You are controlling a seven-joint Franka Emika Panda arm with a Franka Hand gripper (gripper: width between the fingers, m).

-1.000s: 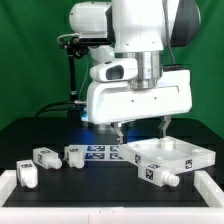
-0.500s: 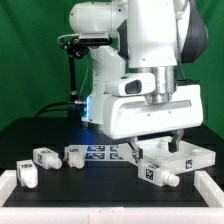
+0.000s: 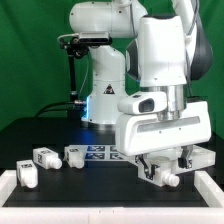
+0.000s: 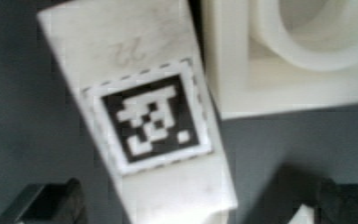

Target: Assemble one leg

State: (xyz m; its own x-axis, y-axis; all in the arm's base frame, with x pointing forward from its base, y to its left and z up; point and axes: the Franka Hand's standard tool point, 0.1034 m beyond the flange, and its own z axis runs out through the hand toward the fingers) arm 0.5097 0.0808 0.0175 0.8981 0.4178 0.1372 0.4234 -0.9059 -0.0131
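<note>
Your end effector (image 3: 166, 168) hangs low over the leg (image 3: 165, 179), fingers (image 4: 39, 204) apart, one on each side with gaps showing. The leg lies tag-up on the desk (image 3: 100, 185), against the white panel (image 3: 200, 155).

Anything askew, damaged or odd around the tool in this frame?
Nothing looks damaged. The small white plastic leg with a square tag lies slightly slanted between the open tool's fingers, close beside the large flat white panel with a round socket.
</note>
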